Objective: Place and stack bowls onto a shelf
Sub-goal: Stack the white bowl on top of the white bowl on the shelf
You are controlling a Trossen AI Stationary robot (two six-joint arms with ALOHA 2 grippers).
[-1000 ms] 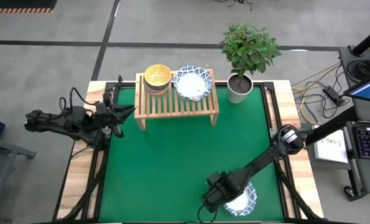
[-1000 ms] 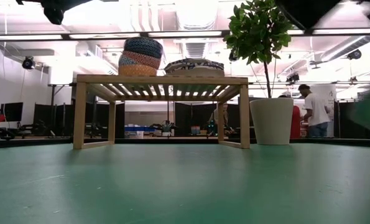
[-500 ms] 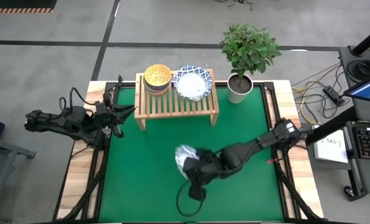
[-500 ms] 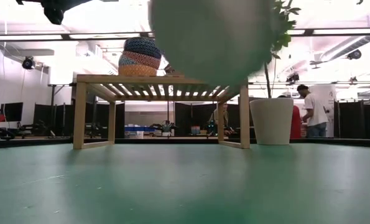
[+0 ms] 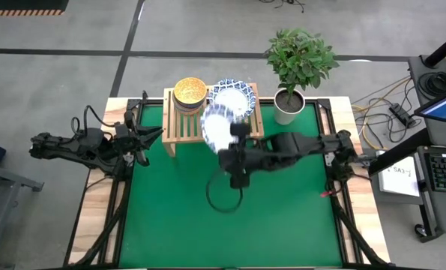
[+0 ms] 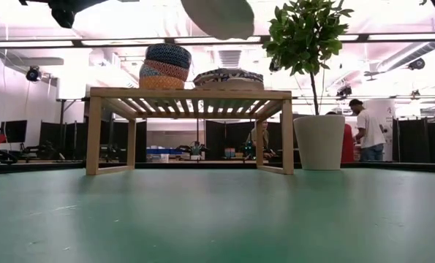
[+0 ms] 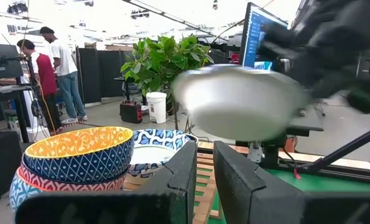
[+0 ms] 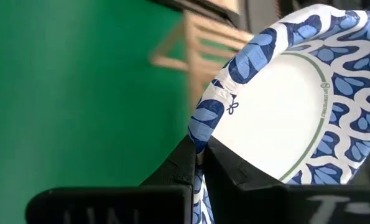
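Note:
My right gripper (image 5: 228,137) is shut on a wide white bowl with a blue patterned rim (image 5: 217,124), high over the near edge of the light-wood shelf (image 5: 179,129). The low view shows this bowl's underside (image 6: 217,16) above shelf height. On the shelf (image 6: 191,93) stand a stack of small patterned bowls with a golden yellow one on top (image 5: 190,91) (image 6: 164,66) and a stack of white blue-rimmed bowls (image 5: 239,94) (image 6: 228,77). My left gripper (image 7: 204,180) waits shut and empty at the table's left edge, pointing at the shelf. My right gripper pinches the bowl's rim (image 8: 200,134) between its two fingers (image 8: 175,168), one on the inside and one on the outside of the wall. The bowl is lifted clear and tilted, its white inside (image 8: 278,118) facing the wrist camera.
A white plant pot with a leafy plant (image 5: 288,105) (image 6: 319,142) stands at the far right, beside the shelf. The green mat (image 5: 178,210) stretches from the shelf to the near edge. People stand in the room beyond the table.
My right gripper has carried the bowl from the table's near right corner up and across toward the far edge, to above the shelf's near side. The bowl has gone from lying on the mat to lifted clear. The left arm has kept still.

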